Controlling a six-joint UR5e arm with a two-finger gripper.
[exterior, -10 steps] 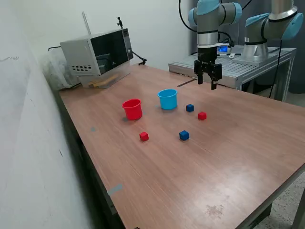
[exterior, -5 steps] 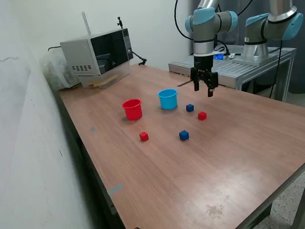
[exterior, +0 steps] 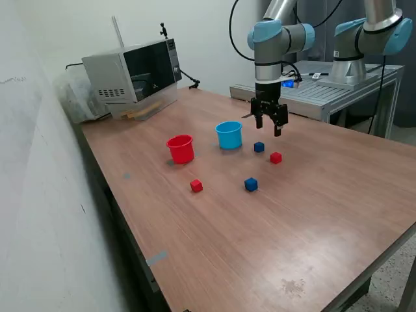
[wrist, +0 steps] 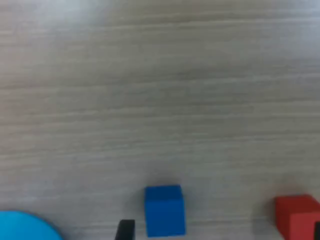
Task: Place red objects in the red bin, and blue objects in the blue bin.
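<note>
In the exterior view, my gripper [exterior: 268, 127] hangs open above the table, just behind the blue cube [exterior: 259, 147] that sits beside the light blue cup, the blue bin [exterior: 229, 134]. A red cube [exterior: 275, 157] lies just to that blue cube's right. The red cup, the red bin [exterior: 181, 148], stands to the left of the blue one. Nearer the front lie a second red cube [exterior: 196, 186] and a second blue cube [exterior: 251, 184]. The wrist view shows a blue cube [wrist: 164, 210], a red cube [wrist: 296, 216], the blue cup's rim [wrist: 25, 226] and one dark fingertip [wrist: 125, 230]. Nothing is held.
A microwave [exterior: 133, 71] stands at the table's back left corner. Behind the table are a metal bench [exterior: 318, 97] and a second arm [exterior: 364, 39]. A wall runs along the exterior view's left. The table's front edge [exterior: 364, 260] drops away at the right.
The gripper has moved toward the exterior view's left and lower, closing in on the blue cube beside the blue cup. Cubes and cups have not moved.
</note>
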